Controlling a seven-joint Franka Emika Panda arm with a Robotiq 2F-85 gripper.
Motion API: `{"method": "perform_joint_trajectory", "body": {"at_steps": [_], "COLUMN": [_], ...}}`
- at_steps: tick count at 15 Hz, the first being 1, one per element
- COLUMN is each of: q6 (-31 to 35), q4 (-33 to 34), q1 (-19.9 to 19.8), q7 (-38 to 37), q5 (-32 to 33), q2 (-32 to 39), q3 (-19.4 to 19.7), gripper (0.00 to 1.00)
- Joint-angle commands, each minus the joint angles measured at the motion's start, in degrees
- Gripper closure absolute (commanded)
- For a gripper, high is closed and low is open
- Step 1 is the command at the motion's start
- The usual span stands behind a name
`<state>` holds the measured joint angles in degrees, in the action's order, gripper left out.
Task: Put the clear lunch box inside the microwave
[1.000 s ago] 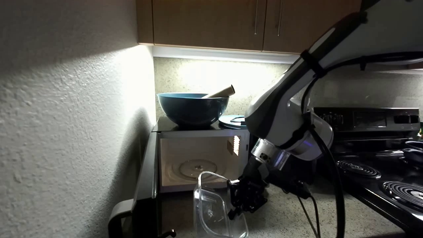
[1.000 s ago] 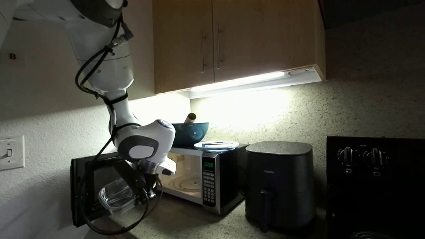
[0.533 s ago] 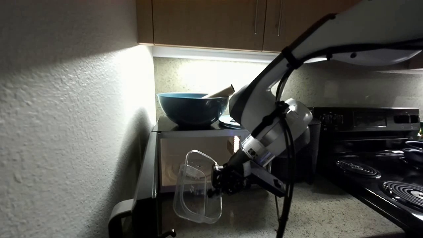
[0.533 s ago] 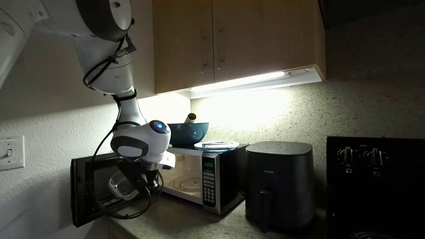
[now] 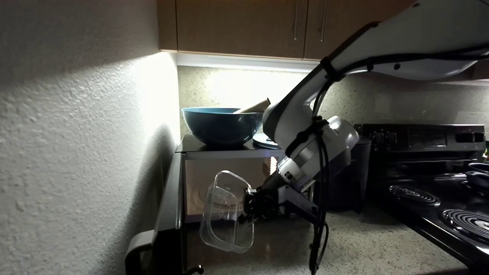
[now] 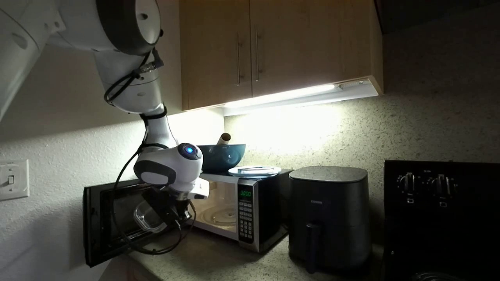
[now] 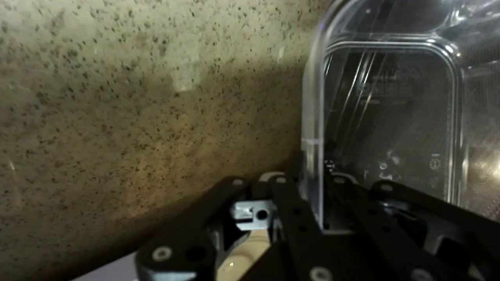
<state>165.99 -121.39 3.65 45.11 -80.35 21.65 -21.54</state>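
The clear lunch box (image 5: pixel 225 225) is held up on its side, tilted, in front of the open microwave (image 5: pixel 233 154). It also shows in an exterior view (image 6: pixel 145 218), before the swung-open door. My gripper (image 5: pixel 248 208) is shut on one side wall and rim of the box. In the wrist view the fingers (image 7: pixel 312 183) pinch that wall, and the box (image 7: pixel 390 117) extends to the right over the counter. The microwave's lit inside and glass turntable (image 6: pixel 220 215) show. Its button panel (image 6: pixel 246 210) is on the right. The fingertips are mostly hidden in that exterior view.
The open microwave door (image 5: pixel 168 198) stands along the left wall. A large blue-grey bowl (image 5: pixel 223 128) with a tube and a round dish (image 6: pixel 254 171) sit on the microwave. A black air fryer (image 6: pixel 328 218) stands to its right, then the stove (image 5: pixel 428 175). Speckled counter (image 5: pixel 366 236) lies below.
My gripper has carried the lunch box up and toward the microwave opening, leftward in an exterior view. The box now stands higher and more tilted. In the last half second it moved only slightly.
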Motion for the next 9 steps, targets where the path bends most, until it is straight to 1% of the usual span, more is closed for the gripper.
{"method": "perform_joint_trajectory", "body": {"at_steps": [1,2,4,7,9], "q6": [3.9,4.5,4.8,5.4,7.6], "q4": [7.7,10.0,13.7,17.8,20.4], "q1": [-1.0,-0.8,-0.3,0.5,1.4], "q7": [12.6,16.9,22.8,30.2,34.8], "q5": [-9.4,-12.3,-17.3,-23.9,-28.6], "q2": [4.3,5.3,7.3,9.8,11.7], "q3": [-1.3,-1.3,-0.7,0.5,2.1], "gripper": [0.98,0.98,0.98,0.98,0.98]}}
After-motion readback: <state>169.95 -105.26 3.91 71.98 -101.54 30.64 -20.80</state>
